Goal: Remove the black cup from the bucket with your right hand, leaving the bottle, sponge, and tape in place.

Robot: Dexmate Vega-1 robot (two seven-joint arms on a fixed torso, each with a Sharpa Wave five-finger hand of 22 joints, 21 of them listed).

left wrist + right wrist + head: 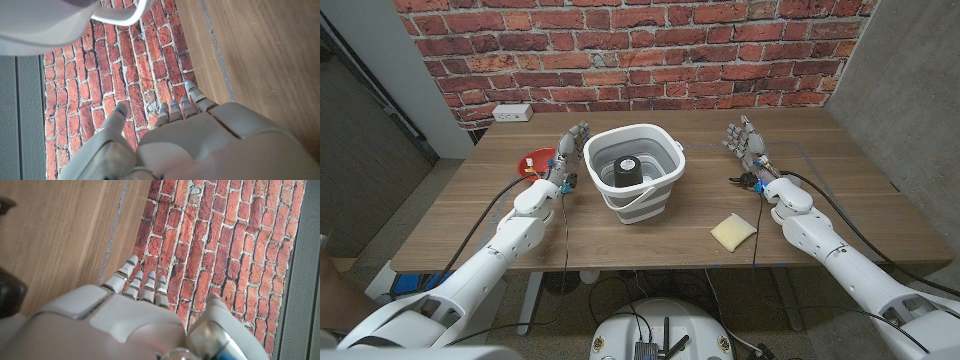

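On the bench's right side, the right hand [748,148] stood empty, fingers apart and reaching up, well clear of the bucket [633,172]. Toward the robot's left from it and a touch farther back, the black cup [625,168] stood upright inside that bucket. Beside the bucket's far side, the left hand [570,152] waited, nearer but likewise empty and spread.
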